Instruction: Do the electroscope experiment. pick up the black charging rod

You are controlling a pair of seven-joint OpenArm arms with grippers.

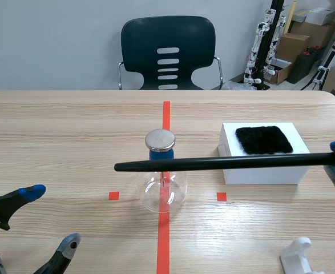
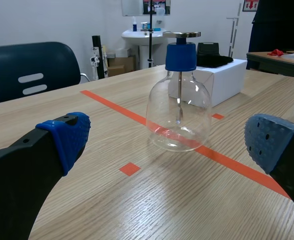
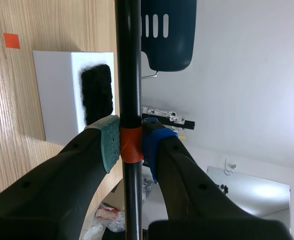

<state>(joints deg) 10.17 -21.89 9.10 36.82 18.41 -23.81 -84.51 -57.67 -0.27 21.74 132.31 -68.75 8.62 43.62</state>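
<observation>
You had the black charging rod (image 1: 213, 164) pinched in the right gripper (image 3: 130, 142) at its orange-red band (image 3: 131, 151). It was held level above the desk (image 1: 70, 131) and crossed the electroscope flask (image 1: 162, 191) at its blue stopper (image 1: 161, 154), tip past the flask's left side. The grip sat near one end (a long lever, likely to sag or twist), so a slow, level lift was wise, with the tip steered wide of the flask. The left gripper (image 1: 52, 218) lay spread and empty, low to the flask's near left. The white box (image 1: 258, 174) stood to the flask's right.
</observation>
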